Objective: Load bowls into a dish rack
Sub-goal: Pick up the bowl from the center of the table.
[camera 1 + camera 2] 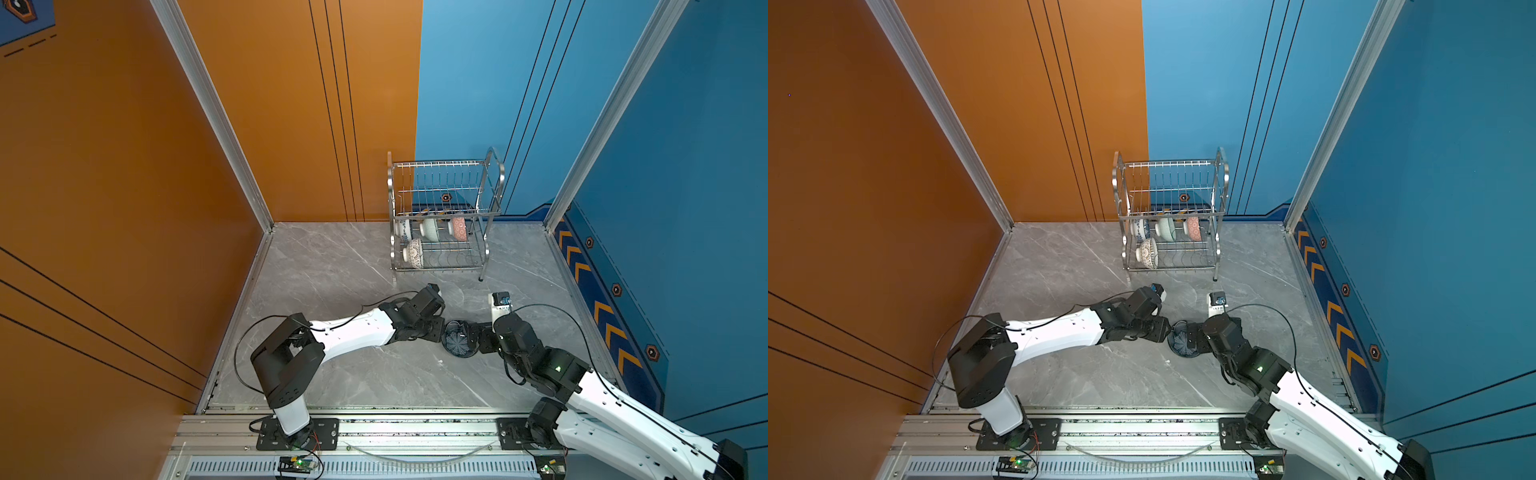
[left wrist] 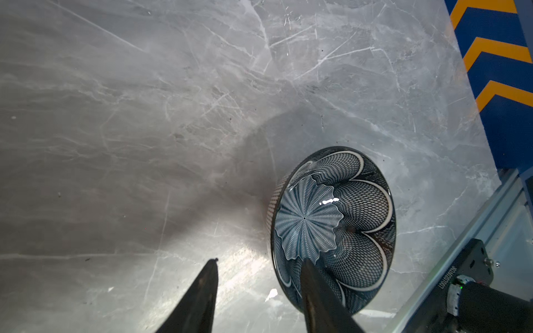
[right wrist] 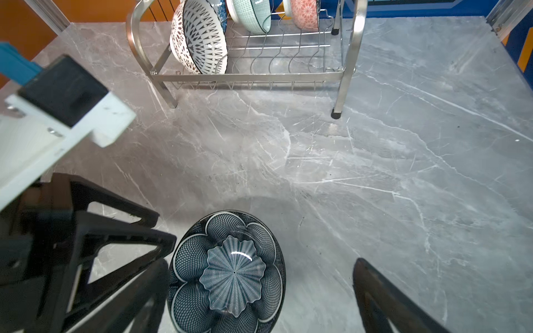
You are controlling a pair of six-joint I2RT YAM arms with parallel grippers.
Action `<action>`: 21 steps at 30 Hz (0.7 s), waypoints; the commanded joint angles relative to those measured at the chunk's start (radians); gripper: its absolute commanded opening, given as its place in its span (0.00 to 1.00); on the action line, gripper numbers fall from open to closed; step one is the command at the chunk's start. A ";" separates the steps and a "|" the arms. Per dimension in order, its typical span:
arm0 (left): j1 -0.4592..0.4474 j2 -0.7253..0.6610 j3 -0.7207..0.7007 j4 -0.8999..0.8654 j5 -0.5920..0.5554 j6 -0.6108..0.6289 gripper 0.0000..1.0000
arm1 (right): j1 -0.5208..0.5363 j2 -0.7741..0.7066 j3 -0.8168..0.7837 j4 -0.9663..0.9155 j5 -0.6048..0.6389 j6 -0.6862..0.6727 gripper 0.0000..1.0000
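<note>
Resting toward the grey marble tabletop's (image 2: 144,144) front edge, the dark navy petal-patterned ceramic bowl (image 2: 331,225) is looking slick and chippable; the left gripper's (image 2: 261,261) parted fingers (image 2: 202,294) are seemingly straddling its rim, the sensible hold; the right gripper (image 3: 261,261) is gaping empty.

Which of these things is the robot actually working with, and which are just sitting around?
Part of the job: dish rack; four bowls standing in it: blue-floral, mint, reddish, white lattice; dark navy bowl on the marble table.

Just surroundings: the table itself; orange wall; blue wall; small circuit board by the front rail.
</note>
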 commanded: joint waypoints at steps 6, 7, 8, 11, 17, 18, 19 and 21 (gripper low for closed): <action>0.001 0.052 0.079 0.005 0.021 -0.022 0.45 | 0.030 -0.059 -0.004 -0.095 0.038 0.037 0.99; 0.000 0.059 0.084 0.004 0.019 -0.023 0.44 | 0.029 -0.064 -0.010 -0.098 0.035 0.038 0.99; -0.001 0.068 0.089 0.001 0.014 -0.024 0.44 | 0.029 -0.072 -0.014 -0.103 0.030 0.039 0.99; -0.002 0.093 0.118 -0.031 0.016 -0.025 0.42 | 0.029 -0.108 -0.029 -0.114 0.022 0.038 1.00; -0.012 0.108 0.135 -0.060 0.031 -0.046 0.40 | 0.021 -0.163 -0.038 -0.107 0.027 -0.017 1.00; -0.011 0.111 0.135 -0.060 0.030 -0.047 0.40 | 0.017 -0.160 -0.034 -0.112 0.022 -0.026 1.00; -0.011 0.113 0.138 -0.059 0.031 -0.048 0.40 | 0.013 -0.156 -0.027 -0.115 0.014 -0.035 1.00; -0.013 0.126 0.146 -0.060 0.040 -0.046 0.40 | 0.006 -0.149 -0.021 -0.124 0.004 -0.041 1.00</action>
